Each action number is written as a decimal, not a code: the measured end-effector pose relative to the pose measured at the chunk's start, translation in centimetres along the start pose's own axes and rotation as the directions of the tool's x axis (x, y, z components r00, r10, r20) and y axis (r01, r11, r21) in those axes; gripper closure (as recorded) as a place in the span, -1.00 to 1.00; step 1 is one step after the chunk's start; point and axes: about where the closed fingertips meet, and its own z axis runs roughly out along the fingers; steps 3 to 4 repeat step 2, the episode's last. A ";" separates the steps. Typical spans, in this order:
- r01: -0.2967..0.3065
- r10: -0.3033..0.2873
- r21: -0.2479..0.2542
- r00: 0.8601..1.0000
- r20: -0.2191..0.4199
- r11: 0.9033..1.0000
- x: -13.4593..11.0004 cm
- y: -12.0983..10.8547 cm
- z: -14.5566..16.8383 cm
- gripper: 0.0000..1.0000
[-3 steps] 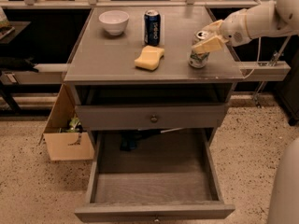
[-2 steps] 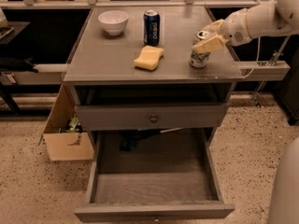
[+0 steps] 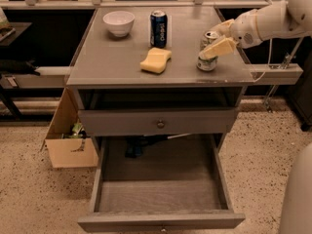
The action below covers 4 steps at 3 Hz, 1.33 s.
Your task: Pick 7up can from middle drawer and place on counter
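The 7up can (image 3: pixel 205 63), silvery-green with a shiny top, stands upright on the counter (image 3: pixel 122 57) near its right edge. My gripper (image 3: pixel 211 43) reaches in from the right. Its cream fingers (image 3: pixel 219 48) are open around the can's upper half, one in front and one behind. The can's base rests on the counter. The middle drawer (image 3: pixel 161 194) is pulled wide open below, and its bare grey floor holds nothing.
A white bowl (image 3: pixel 119 22), a tall dark-blue can (image 3: pixel 159 29) and a yellow sponge (image 3: pixel 156 60) sit on the counter left of the 7up can. The upper drawer front with a round knob (image 3: pixel 160 124) is shut. A cardboard box (image 3: pixel 68 140) stands on the floor at the left.
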 end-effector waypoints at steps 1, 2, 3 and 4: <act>0.005 -0.005 0.011 1.000 0.008 1.000 -0.2 -0.1 -0.4 -1.00; 0.042 -0.050 0.108 0.996 0.073 0.993 -2.3 -0.8 -4.3 -1.00; 0.042 -0.050 0.108 0.996 0.073 0.993 -2.3 -0.8 -4.3 -1.00; 0.042 -0.050 0.108 0.996 0.073 0.993 -2.3 -0.8 -4.3 -1.00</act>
